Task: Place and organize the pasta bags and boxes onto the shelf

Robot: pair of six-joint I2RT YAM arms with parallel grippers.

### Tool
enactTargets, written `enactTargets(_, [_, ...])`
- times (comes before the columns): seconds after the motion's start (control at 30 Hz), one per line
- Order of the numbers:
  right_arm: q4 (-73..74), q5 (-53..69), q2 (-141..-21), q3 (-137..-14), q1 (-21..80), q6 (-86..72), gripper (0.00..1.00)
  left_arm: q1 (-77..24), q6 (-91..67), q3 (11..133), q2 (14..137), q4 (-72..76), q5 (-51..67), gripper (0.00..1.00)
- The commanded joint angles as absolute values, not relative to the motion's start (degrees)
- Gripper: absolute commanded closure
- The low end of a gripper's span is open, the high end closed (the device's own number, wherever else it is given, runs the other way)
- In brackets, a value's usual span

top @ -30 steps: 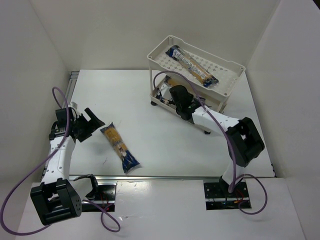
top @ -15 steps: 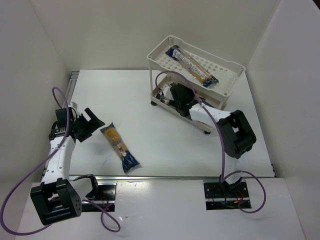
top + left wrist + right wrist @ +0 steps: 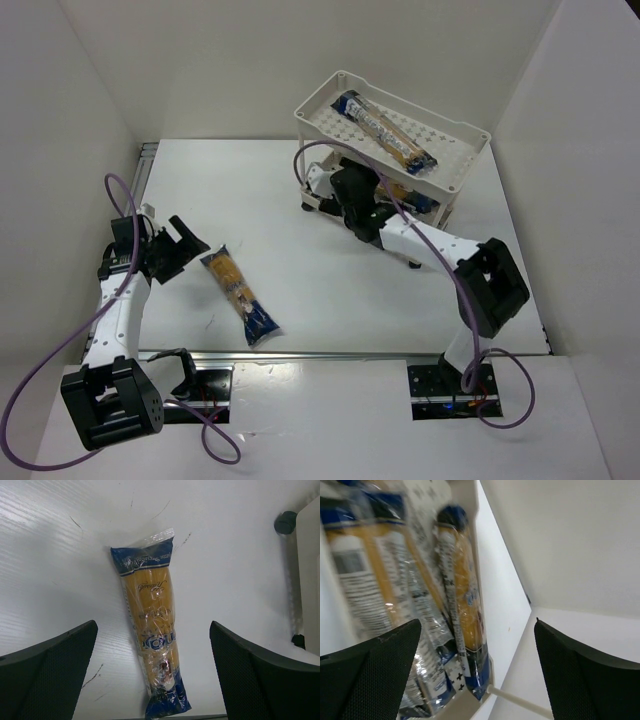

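A spaghetti packet (image 3: pixel 240 295) with dark blue ends and a yellow middle lies on the table, just right of my open left gripper (image 3: pixel 185 245). In the left wrist view this packet (image 3: pixel 152 640) runs lengthwise between my spread fingers (image 3: pixel 55 670), untouched. The cream shelf (image 3: pixel 460 170) stands at the back right with one packet on its top tray. My right gripper (image 3: pixel 335 185) is at the left end of the lower tray, open. Its wrist view shows a yellow packet (image 3: pixel 462 595) and a clearer one (image 3: pixel 365 590) lying in that tray, none gripped.
White walls close in the table on the left, back and right. A dark shelf wheel (image 3: pixel 285 522) and the shelf's side (image 3: pixel 310 580) show at the right of the left wrist view. A thin corner post (image 3: pixel 515 700) crosses below my right gripper's view.
My right gripper has opened from shut and let go of a packet in the lower tray, its arm shifting slightly left. The left arm and the table packet have not moved.
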State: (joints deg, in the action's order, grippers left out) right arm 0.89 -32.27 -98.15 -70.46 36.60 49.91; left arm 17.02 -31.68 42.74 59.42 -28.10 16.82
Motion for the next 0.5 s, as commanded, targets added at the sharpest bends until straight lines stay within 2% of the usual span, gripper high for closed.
enactTargets(0.0, [2.72, -29.36, -92.38, -68.30, 40.42, 49.38, 0.01, 17.23, -31.20, 42.19, 59.33, -26.02, 17.75, 0.00])
enactTargets(0.2, [5.88, -21.55, -84.92, -63.19, 44.55, 50.28, 0.01, 17.23, -31.20, 42.19, 58.80, -25.49, 17.75, 0.00])
enactTargets(0.37, [12.47, -13.73, -82.88, -70.13, 53.51, 37.21, 0.01, 18.45, -30.59, 42.71, 58.27, -25.49, 15.48, 0.00])
enactTargets(0.47, [14.41, -4.69, -87.61, -74.52, 56.34, 24.64, 0.01, 20.38, -30.59, 43.41, 56.34, -25.49, 13.28, 0.00])
